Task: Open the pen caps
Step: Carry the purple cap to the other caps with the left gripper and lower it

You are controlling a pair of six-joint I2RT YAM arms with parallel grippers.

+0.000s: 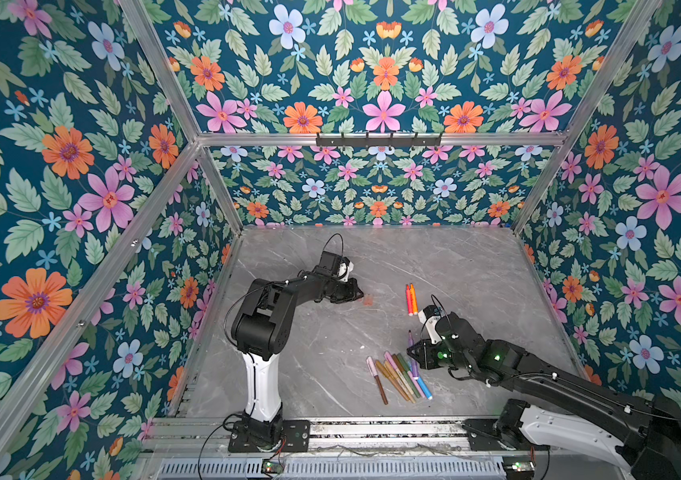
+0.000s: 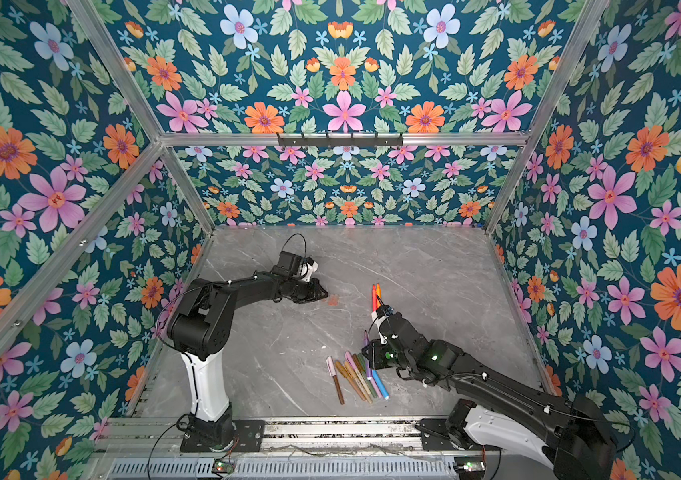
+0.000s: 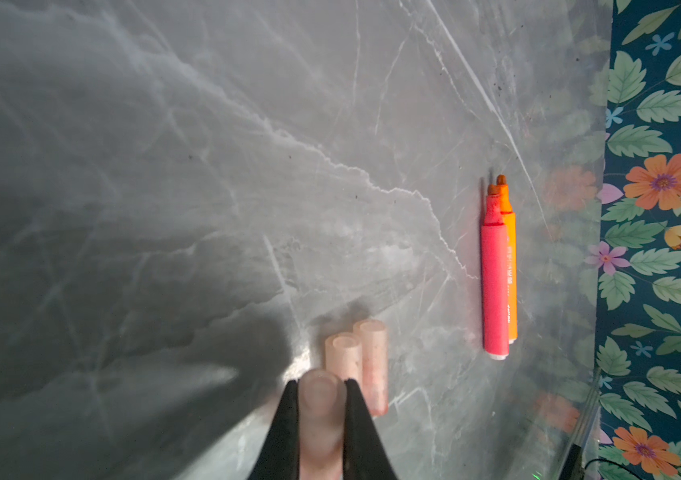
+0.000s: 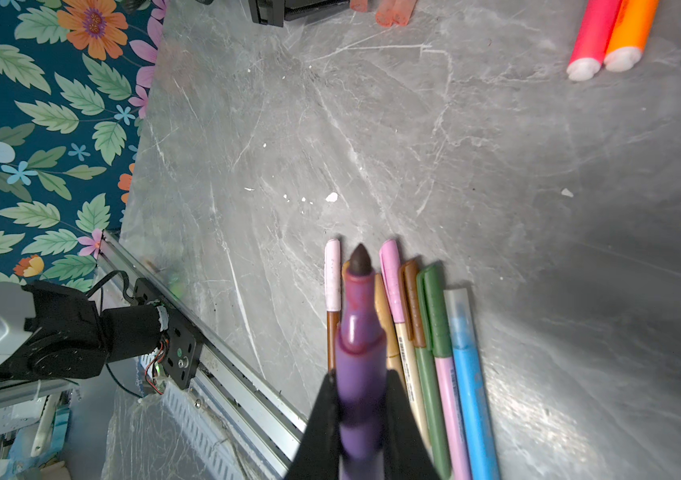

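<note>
upper half of the table is open wall to wall in both top views; so is the lower-centre strip btw left arm and the fan of pens. in the way: two loose caps just right of the left gripper + its pale cap, red + orange pens mid-right, fan of capped pens right by the right gripper w/ its purple pen.
</note>
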